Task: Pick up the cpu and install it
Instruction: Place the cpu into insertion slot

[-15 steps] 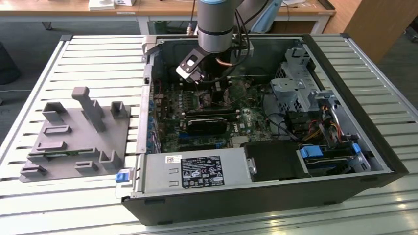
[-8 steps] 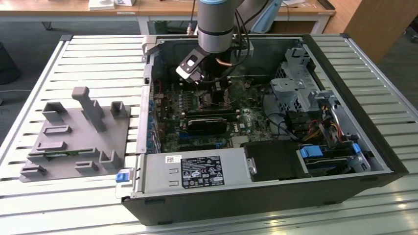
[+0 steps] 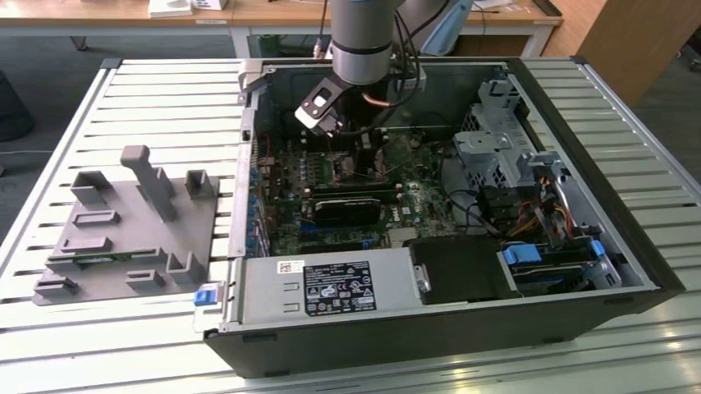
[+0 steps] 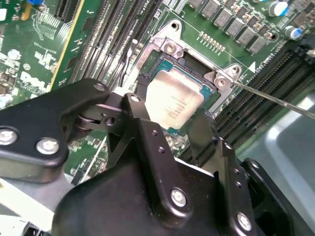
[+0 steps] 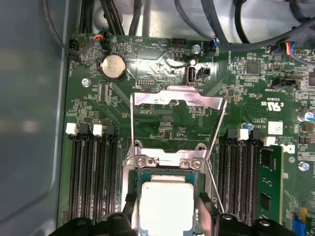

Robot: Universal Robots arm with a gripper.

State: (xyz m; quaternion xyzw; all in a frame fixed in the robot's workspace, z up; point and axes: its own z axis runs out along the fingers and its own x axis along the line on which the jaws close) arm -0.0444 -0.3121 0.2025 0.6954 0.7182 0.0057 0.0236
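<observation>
The gripper (image 4: 170, 123) stood spread wide, gripping nothing; the cpu (image 4: 174, 101) lay seated in the socket (image 4: 170, 46) between its two fingers, close beside each.

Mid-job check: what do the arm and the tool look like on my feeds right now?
The arm is a silver-grey cylinder with black cables running alongside. The tool is matte black, built of flat linkage bars joined by silver screws.

Bright, even light; soft glare on cpu (image 4: 173, 102) lid; case (image 3: 438, 338) interior dimmer, shadowed.
</observation>
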